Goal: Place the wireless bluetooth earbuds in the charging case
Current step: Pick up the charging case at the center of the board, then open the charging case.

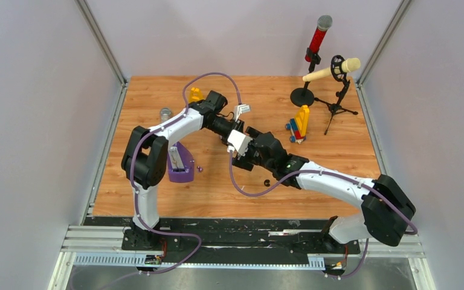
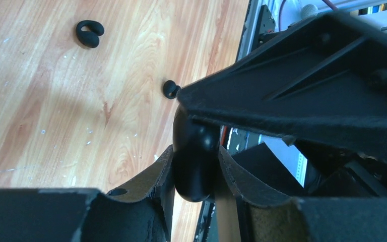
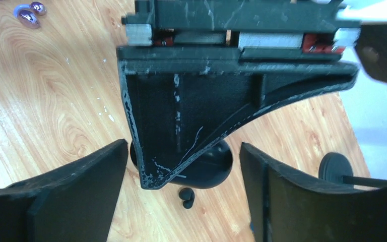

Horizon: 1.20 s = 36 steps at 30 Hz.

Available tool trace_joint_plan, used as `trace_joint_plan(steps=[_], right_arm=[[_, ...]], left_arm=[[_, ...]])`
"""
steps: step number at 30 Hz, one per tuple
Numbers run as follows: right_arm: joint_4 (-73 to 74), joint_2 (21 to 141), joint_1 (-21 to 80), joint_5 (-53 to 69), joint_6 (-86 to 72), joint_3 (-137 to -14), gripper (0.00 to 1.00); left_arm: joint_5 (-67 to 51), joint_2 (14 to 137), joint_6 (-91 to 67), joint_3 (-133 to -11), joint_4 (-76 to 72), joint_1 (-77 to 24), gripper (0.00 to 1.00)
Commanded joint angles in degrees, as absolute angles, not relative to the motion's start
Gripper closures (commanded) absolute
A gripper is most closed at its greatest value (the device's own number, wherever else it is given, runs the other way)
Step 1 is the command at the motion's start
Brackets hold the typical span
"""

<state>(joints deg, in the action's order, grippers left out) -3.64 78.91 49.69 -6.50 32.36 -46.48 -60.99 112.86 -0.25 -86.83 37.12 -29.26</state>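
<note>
Left gripper (image 2: 195, 174) jaws pinch the black case (image 2: 191, 136); right gripper (image 3: 182, 151) jaws wide apart, empty. Black earbuds (image 2: 89, 34) lie loose on the surface (image 2: 40, 126), none inserted yet.

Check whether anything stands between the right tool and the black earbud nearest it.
Yes. The left tool, shut on the black case, sits in the gap between the right tool's open fingers. Its finger and the case lie right beside that earbud in the right wrist view.
</note>
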Motion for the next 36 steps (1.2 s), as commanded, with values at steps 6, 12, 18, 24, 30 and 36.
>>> trace_joint_plan(steps=[6, 12, 18, 24, 30, 36], right_arm=[[12.1, 75.5, 43.7, 7.8, 23.4, -58.8, 0.00], [21.3, 69.6, 28.0, 36.0, 19.3, -63.4, 0.00], [23.3, 73.9, 21.2, 53.9, 16.5, -66.4, 0.00], [23.7, 78.5, 21.3, 60.3, 16.6, -69.5, 0.12], [23.5, 79.1, 23.0, 59.0, 19.7, -67.6, 0.14], [23.4, 81.0, 24.8, 56.3, 20.9, -67.2, 0.19]], left_arm=[[-59.6, 108.2, 3.4, -89.8, 38.7, -28.9, 0.75], [-58.5, 104.0, 8.2, -92.2, 43.0, -28.3, 0.75], [-57.0, 101.5, 16.6, -96.7, 50.9, -28.3, 0.74], [-59.7, 100.8, 20.6, -96.5, 54.6, -28.4, 0.74], [-60.4, 101.0, 20.0, -93.7, 53.3, -29.1, 0.73], [-62.5, 103.7, 22.9, -93.9, 56.0, -31.3, 0.73]])
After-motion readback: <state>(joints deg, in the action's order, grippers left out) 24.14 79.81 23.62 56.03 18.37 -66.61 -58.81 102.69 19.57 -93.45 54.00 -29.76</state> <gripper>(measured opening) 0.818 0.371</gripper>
